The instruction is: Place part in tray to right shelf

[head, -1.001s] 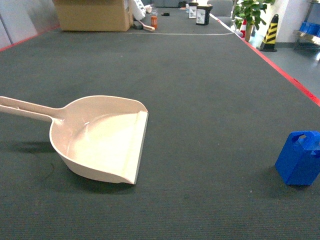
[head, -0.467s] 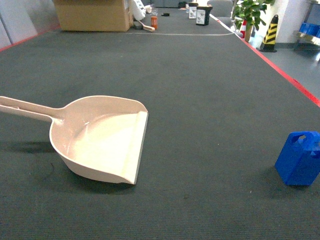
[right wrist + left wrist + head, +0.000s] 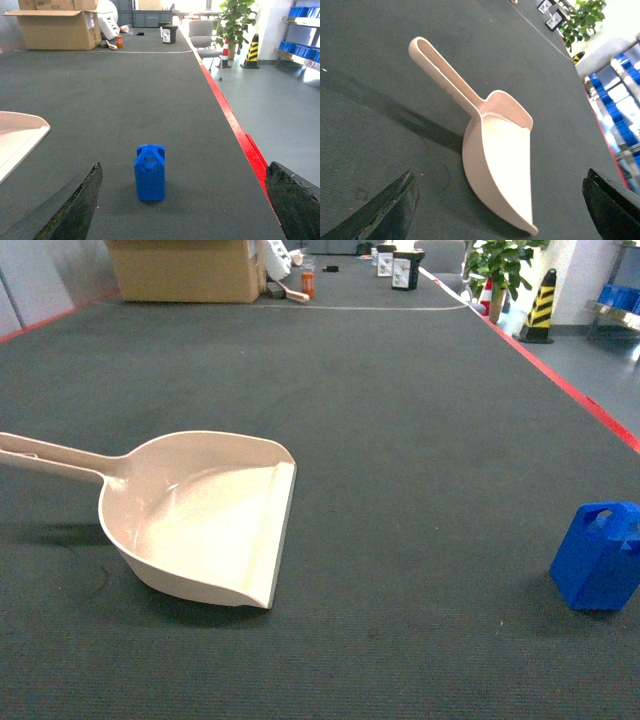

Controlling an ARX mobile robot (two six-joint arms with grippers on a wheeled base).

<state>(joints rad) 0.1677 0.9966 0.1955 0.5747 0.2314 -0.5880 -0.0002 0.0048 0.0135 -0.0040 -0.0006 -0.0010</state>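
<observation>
Surface: a wide stretch of dark grey ribbed carpet (image 3: 400,440) carries everything; a red border strip (image 3: 560,380) runs along its right edge, and whether this is a floor or a raised counter I cannot tell from these views.
Tray: the cream tray (image 3: 200,525) lies on the carpet at left in my head view, handle pointing left, flat front lip facing right, hollow with nothing in it.
Part: the blue part (image 3: 600,555) stands upright on the carpet at far right, slotted end up, well apart from the tray.
My left pincer: my left pincer (image 3: 500,220) is spread wide, its two dark fingers at the bottom corners of the wrist view, holding nothing, with the tray ahead between them.
My right pincer: my right pincer (image 3: 185,210) is likewise spread wide and holds nothing; the part stands ahead between its fingers, untouched.
Room, far end: a cardboard box (image 3: 185,268) sits at the back left, with small dark containers (image 3: 405,268) near it.
Room, right side: a potted plant (image 3: 505,265), a yellow-and-black cone (image 3: 541,305) and a steel shelf (image 3: 300,27) with blue crates (image 3: 302,11).
</observation>
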